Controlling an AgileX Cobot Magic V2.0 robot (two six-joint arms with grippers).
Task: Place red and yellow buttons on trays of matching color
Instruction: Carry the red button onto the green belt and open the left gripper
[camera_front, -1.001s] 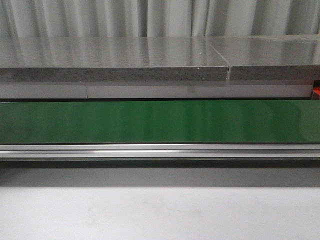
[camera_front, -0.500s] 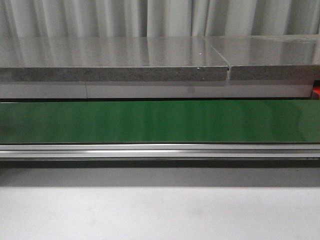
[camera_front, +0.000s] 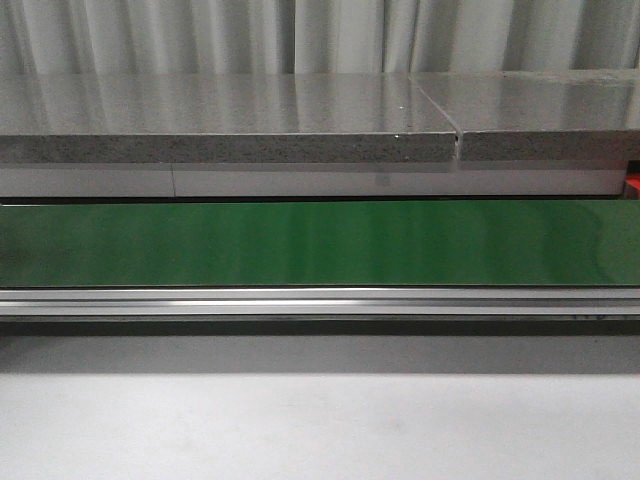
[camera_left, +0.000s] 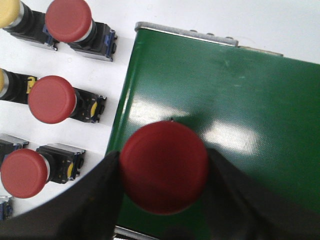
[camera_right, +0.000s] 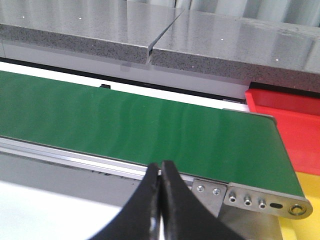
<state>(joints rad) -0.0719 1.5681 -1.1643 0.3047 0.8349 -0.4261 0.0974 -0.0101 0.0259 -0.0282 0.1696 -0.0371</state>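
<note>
- A long green conveyor belt (camera_front: 320, 242) runs across the front of the robot, with a grey stone-look shelf (camera_front: 230, 120) behind it. No arm shows in the front view.
- At the belt's right end sit the red tray (camera_right: 290, 127) and, just nearer the robot, the corner of a yellow tray (camera_right: 300, 230).
- The left gripper (camera_left: 165, 167) hangs straight above the belt's left end, its dark fingers (camera_left: 90, 200) clamped on either side of a red button (camera_left: 164, 166), whose round cap faces up at the camera.
- Beside that belt end, on the white table, spare buttons stand upright: three red ones (camera_left: 51, 99) and yellow ones (camera_left: 9, 11) at the edge.
- The belt lies directly under the held button, so the drop looks short and straight down.
- The right gripper (camera_right: 160, 175) waits near the trays, fingers pressed together, holding nothing.
</note>
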